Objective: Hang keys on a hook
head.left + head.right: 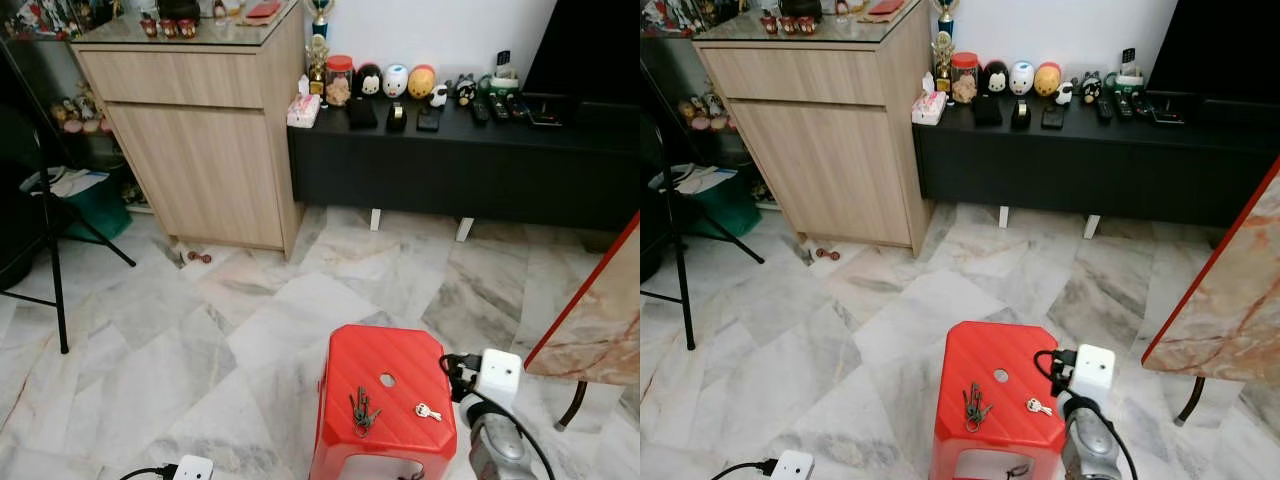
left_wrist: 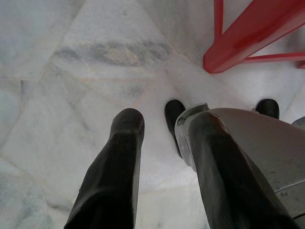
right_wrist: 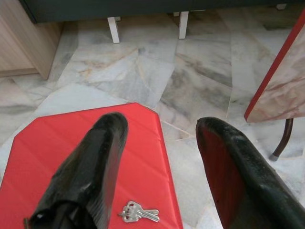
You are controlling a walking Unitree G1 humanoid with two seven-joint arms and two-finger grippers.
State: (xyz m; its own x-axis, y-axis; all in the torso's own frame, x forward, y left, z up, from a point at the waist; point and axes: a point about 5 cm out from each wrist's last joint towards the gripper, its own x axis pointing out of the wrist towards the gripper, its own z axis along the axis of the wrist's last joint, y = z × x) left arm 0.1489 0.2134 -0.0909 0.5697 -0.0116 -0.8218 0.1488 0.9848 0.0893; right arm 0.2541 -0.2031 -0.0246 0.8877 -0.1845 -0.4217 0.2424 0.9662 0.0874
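A red plastic stool (image 1: 385,385) stands on the marble floor just in front of me. On its top lie a dark bunch of keys (image 1: 362,410) and, to their right, a small silver key set (image 1: 427,411). My right arm (image 1: 497,440) reaches in beside the stool's right edge. In the right wrist view, my right gripper (image 3: 162,125) is open above the stool top, and the silver keys (image 3: 138,212) lie on the stool below its fingers, untouched. My left gripper (image 2: 166,119) hangs open and empty over the floor by my feet.
A light wooden cabinet (image 1: 200,150) stands at the back left. A low black bench (image 1: 450,175) with toys and remotes runs along the wall. A black folding chair is on the left. A red-edged marble tabletop (image 1: 600,310) juts in at the right.
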